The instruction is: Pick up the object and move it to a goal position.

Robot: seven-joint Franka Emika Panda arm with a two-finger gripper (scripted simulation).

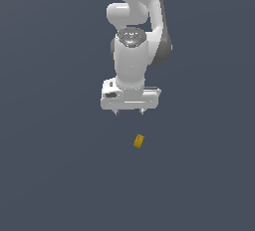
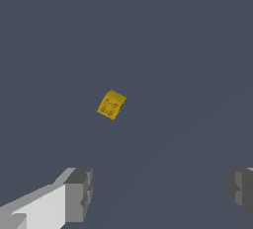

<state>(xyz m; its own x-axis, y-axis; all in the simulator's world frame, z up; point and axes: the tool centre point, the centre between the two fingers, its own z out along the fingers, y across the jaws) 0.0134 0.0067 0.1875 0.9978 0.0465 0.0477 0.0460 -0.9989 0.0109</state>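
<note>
The object is a tiny mustard-yellow rectangular block [image 1: 139,141] lying on the flat dark grey surface, turned at an angle. In the wrist view the block [image 2: 111,104] shows faint darker markings on its face. My white gripper [image 1: 129,111] hangs above and behind the block in the exterior view, slightly toward that view's left of it. Its fingers are spread wide apart and hold nothing. In the wrist view one fingertip [image 2: 79,193] and the other [image 2: 241,189] stand far apart, with the block lying beyond them, not between them.
The white arm [image 1: 134,36] rises from the gripper to the top of the exterior view. A uniform dark grey surface [image 1: 60,175] lies all around.
</note>
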